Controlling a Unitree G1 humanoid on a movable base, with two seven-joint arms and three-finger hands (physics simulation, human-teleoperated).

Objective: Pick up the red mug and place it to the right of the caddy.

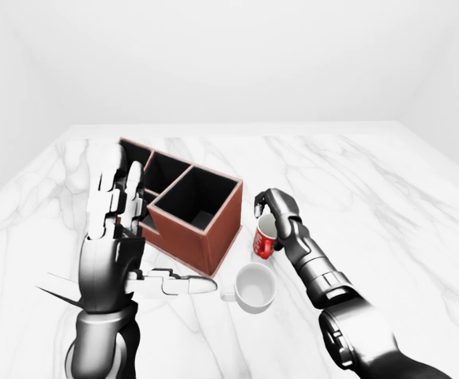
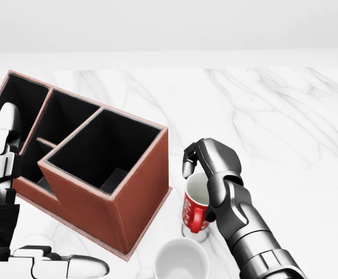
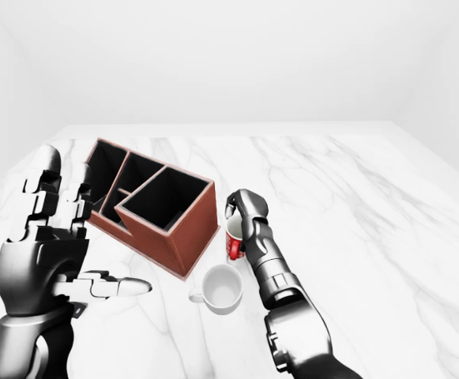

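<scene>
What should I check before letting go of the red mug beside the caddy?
1. Right robot hand closed round red mug: ok.
2. Mug on the caddy's right in the head view: ok.
3. Mug resting on the marble counter: cannot tell.
4. Mug apart from the white mug below it: ok, narrowly.
5. Mug upright: ok, slightly tilted.
6. Left robot hand open, away from the mug: ok.
</scene>
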